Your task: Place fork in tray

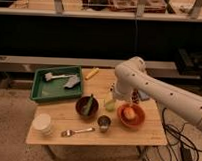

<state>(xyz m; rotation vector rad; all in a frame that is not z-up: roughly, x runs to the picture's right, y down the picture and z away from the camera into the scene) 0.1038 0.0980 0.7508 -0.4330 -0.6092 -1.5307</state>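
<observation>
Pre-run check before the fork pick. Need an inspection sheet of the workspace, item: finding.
Surface: wooden table, crowded.
Job's things: fork lies flat near the front edge, not yet in the tray; green tray sits at the back left corner.
Clutter: white-handled brush and grey item in the tray; yellow stick beside it; dark bowl; orange bowl; metal cup; white cup; small green container.
Grippers: hand open, nothing in it, raised above the table behind the green container and the orange bowl, well away from the fork.
Cables: cables loose on the floor, right of the table.
Surroundings: dark shelving behind.
</observation>
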